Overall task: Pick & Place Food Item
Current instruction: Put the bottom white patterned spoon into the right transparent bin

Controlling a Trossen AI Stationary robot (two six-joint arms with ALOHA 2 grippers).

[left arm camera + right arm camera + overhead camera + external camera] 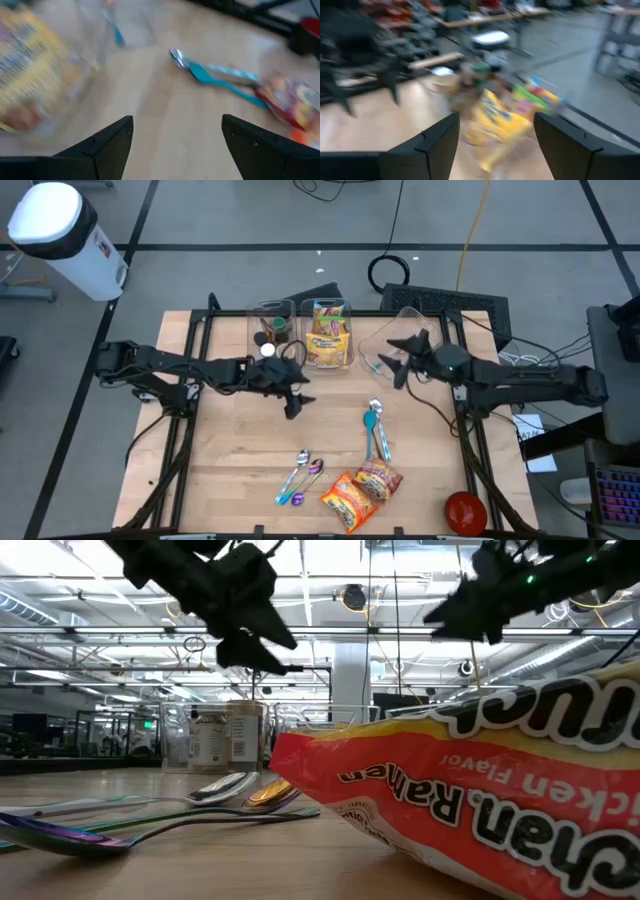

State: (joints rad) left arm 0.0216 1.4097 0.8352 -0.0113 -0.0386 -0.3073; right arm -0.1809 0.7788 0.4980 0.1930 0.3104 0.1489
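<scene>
Two ramen packets (pixel 362 490) lie flat on the wooden table near its front edge; the closest fills the low view (pixel 470 810). More yellow packets stand in a clear bin (pixel 330 335) at the far edge, also blurred in the right wrist view (pixel 495 125). My left gripper (pixel 293 400) hovers open above the table's middle, nothing between its fingers (pixel 177 122). My right gripper (pixel 398 362) is open and raised by the far right bin, pointing level toward the packet bin (pixel 495 120).
A clear bin of jars (pixel 272 328) stands at the far left, and another clear bin (pixel 395 340) at the far right. Teal spoons (pixel 376 430) lie at mid-table, iridescent spoons (pixel 300 478) near the front, and a red round object (pixel 465 512) at the front right corner.
</scene>
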